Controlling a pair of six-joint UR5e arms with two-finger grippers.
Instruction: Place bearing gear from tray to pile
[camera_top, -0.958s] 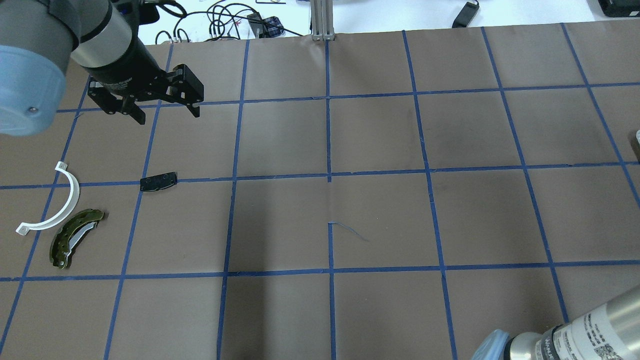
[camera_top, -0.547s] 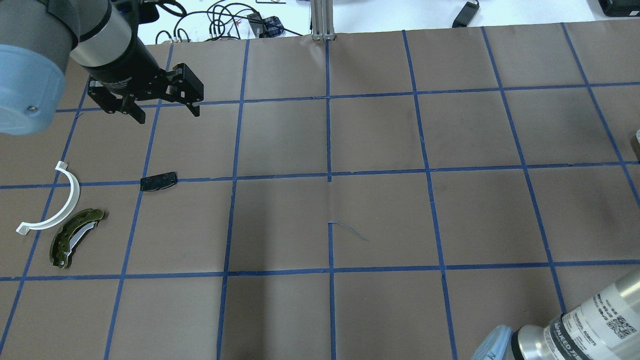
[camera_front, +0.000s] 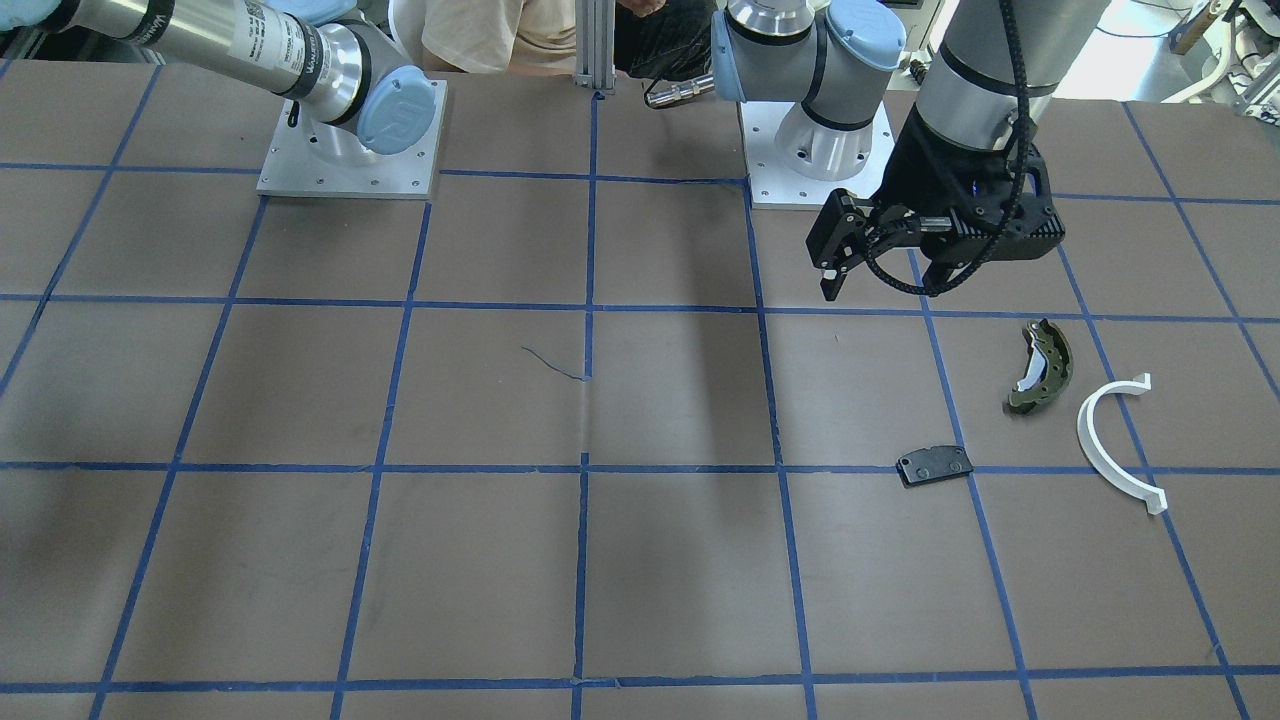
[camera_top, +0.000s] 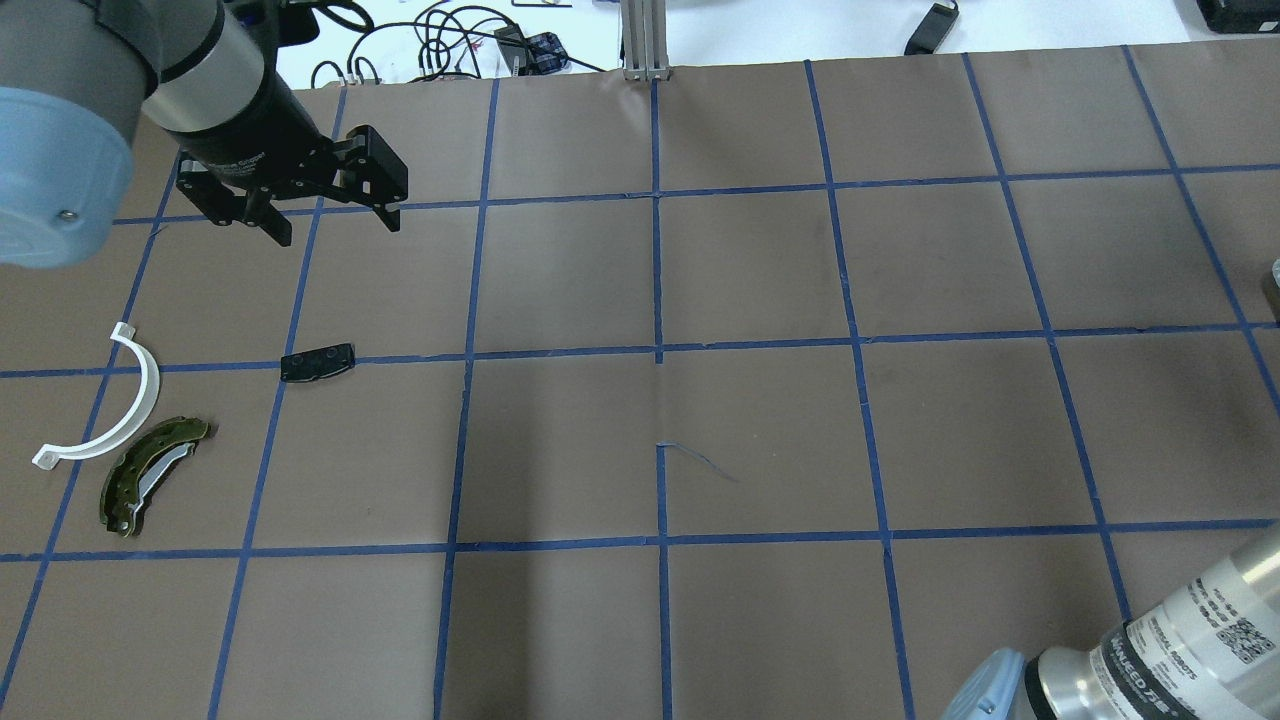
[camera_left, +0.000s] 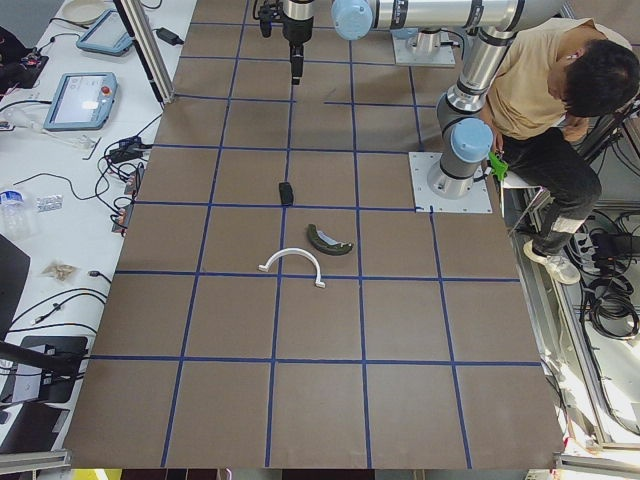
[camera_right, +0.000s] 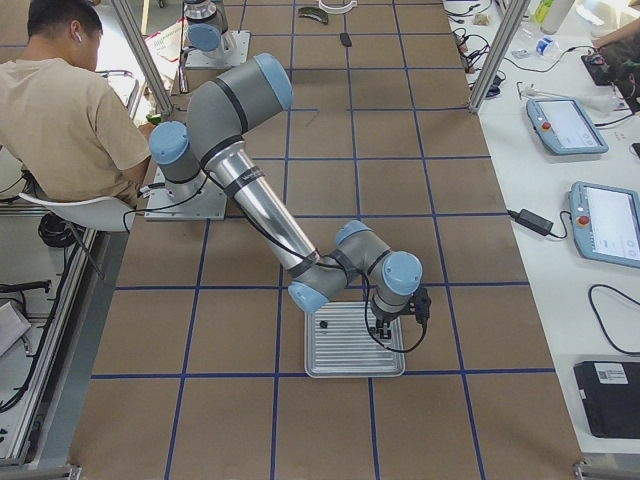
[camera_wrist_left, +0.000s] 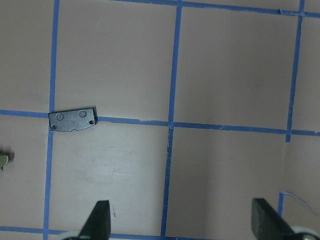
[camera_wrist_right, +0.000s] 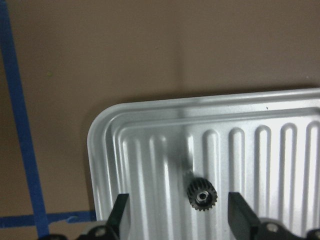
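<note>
The bearing gear (camera_wrist_right: 201, 195), small, dark and toothed, lies on the ribbed metal tray (camera_wrist_right: 150, 145) near its corner. My right gripper (camera_wrist_right: 181, 220) is open, and the gear sits between its fingertips without touching them. The tray (camera_right: 355, 340) and right gripper (camera_right: 385, 322) also show in the exterior right view. The pile lies at the table's left: olive-green brake shoe (camera_top: 150, 475), white half-ring (camera_top: 125, 410), black pad (camera_top: 317, 361). My left gripper (camera_top: 335, 228) is open and empty, hovering beyond the pad (camera_wrist_left: 72, 119).
The brown table is marked with a blue tape grid. An aluminium post (camera_top: 645, 40) stands at the far edge, with cables beside it. A person (camera_right: 70, 110) sits behind the robot bases (camera_front: 350, 150). Tablets (camera_right: 565, 125) lie on the side bench.
The right arm's forearm has shifted slightly up and right at the lower right of the overhead view. The left arm and the pile have not moved.
</note>
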